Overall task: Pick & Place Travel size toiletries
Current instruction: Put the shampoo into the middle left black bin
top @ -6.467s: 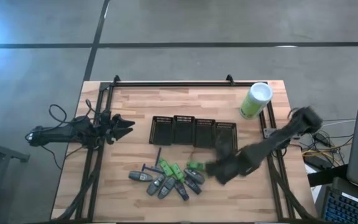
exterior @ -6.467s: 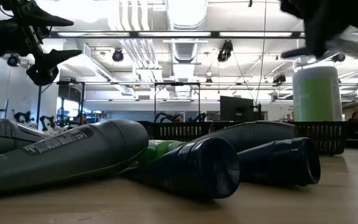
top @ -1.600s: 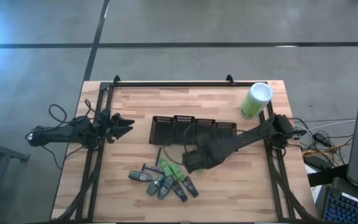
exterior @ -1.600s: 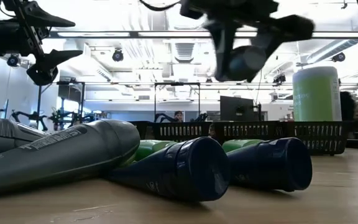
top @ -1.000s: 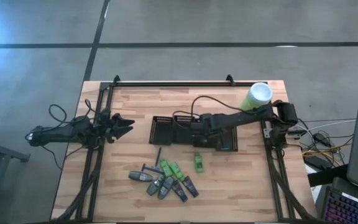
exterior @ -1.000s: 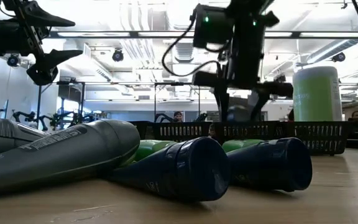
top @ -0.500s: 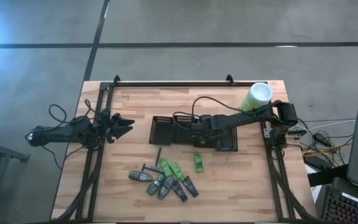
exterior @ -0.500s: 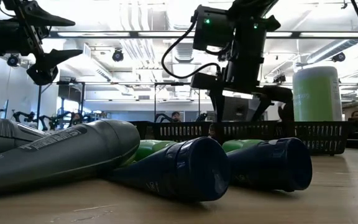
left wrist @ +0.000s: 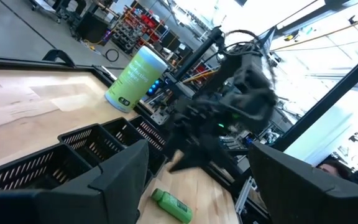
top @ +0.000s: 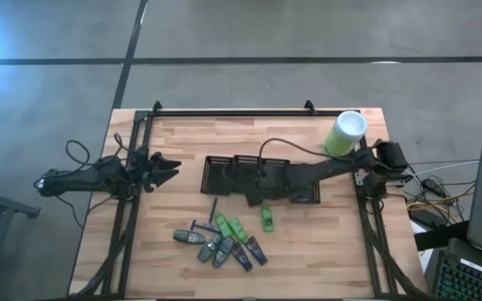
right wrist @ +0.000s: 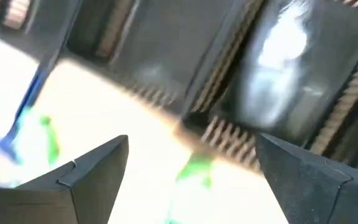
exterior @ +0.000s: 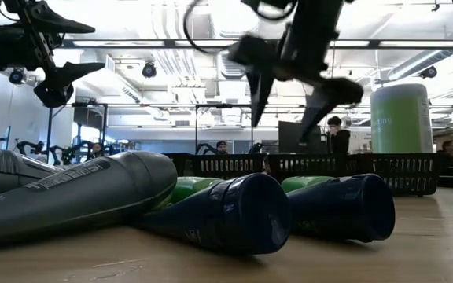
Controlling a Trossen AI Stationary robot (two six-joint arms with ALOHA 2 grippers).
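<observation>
Just below the row of black mesh baskets (top: 260,176) at frame centre, the right hand (top: 258,196) hangs released and empty, fingers spread, probably lining up its next pick. A green tube (top: 267,218) lies loose on the bench (top: 182,138) just under it, the remaining toiletries (top: 224,242) heaped lower left; the left hand (top: 170,170) waits splayed at far left.

You've got the basket row (top: 262,176) mid-table, canister (top: 344,134) behind its right end. One tube (top: 267,218) lies alone just in front of the baskets; the toiletries pile (top: 222,241) sits front-left of it. Right gripper (top: 256,195) is over the baskets' front edge, left gripper (top: 167,169) at the left edge.
</observation>
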